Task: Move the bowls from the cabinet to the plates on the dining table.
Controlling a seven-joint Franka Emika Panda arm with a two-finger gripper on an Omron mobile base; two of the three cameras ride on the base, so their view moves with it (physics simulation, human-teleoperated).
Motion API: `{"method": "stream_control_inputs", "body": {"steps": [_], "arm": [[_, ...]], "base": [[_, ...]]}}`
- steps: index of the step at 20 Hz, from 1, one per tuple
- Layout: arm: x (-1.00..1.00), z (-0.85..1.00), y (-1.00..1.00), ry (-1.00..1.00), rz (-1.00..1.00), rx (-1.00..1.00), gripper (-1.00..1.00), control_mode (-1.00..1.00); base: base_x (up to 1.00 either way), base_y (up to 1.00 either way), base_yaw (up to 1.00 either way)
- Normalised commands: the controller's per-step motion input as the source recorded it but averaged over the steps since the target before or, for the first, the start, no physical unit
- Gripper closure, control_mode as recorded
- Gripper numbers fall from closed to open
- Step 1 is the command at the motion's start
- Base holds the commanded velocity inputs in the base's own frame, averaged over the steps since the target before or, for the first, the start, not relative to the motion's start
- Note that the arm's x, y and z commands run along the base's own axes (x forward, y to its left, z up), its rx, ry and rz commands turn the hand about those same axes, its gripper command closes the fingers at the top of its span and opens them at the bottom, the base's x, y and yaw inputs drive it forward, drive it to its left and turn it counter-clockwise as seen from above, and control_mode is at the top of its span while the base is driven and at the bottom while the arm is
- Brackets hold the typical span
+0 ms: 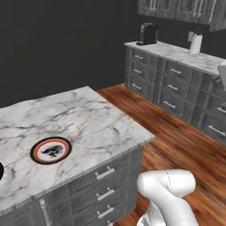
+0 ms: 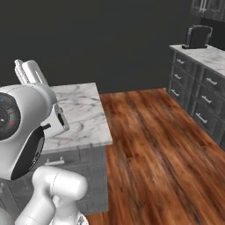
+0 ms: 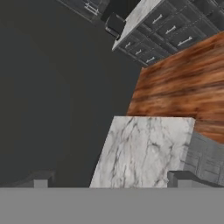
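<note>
One plate (image 1: 50, 150), white in the middle with a dark, red-edged rim, lies bare on the dining table (image 1: 88, 119) near its front edge. The marble top also shows in the right base view as the dining table (image 2: 83, 112), and from above in the hand view as the dining table (image 3: 144, 148). My gripper (image 3: 111, 180) hangs over that top, open, its two fingertips (image 3: 41, 179) far apart with nothing between them. The bowls are out of view. Dark grey cabinet doors (image 1: 185, 9) with bar handles hang shut above the far counter.
A far marble counter (image 1: 176, 53) over drawers carries a black coffee machine (image 1: 148, 33) and a paper towel roll (image 1: 195, 43). Wooden floor (image 2: 154, 149) runs between it and the table. Something dark (image 1: 1, 171) is cut off by the picture's left edge.
</note>
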Motion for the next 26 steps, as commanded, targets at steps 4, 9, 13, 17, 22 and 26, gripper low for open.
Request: {"method": "stream_control_inputs", "body": {"steps": [4, 9, 13, 17, 22, 26], "arm": [[0.00, 0.00, 0.00, 0.00, 0.00, 0.00, -1.00, 1.00], [0.00, 0.00, 0.00, 0.00, 0.00, 0.00, -1.00, 1.00], [0.00, 0.00, 0.00, 0.00, 0.00, 0.00, -1.00, 1.00], [0.00, 0.00, 0.00, 0.00, 0.00, 0.00, -1.00, 1.00], [0.00, 0.00, 0.00, 0.00, 0.00, 0.00, -1.00, 1.00], [0.00, 0.00, 0.00, 0.00, 0.00, 0.00, -1.00, 1.00]], "base": [[0.00, 0.00, -0.25], [0.00, 0.00, -0.25], [0.00, 0.00, -0.25], [0.00, 0.00, -0.25], [0.00, 0.00, -0.25], [0.00, 0.00, -0.25]]}}
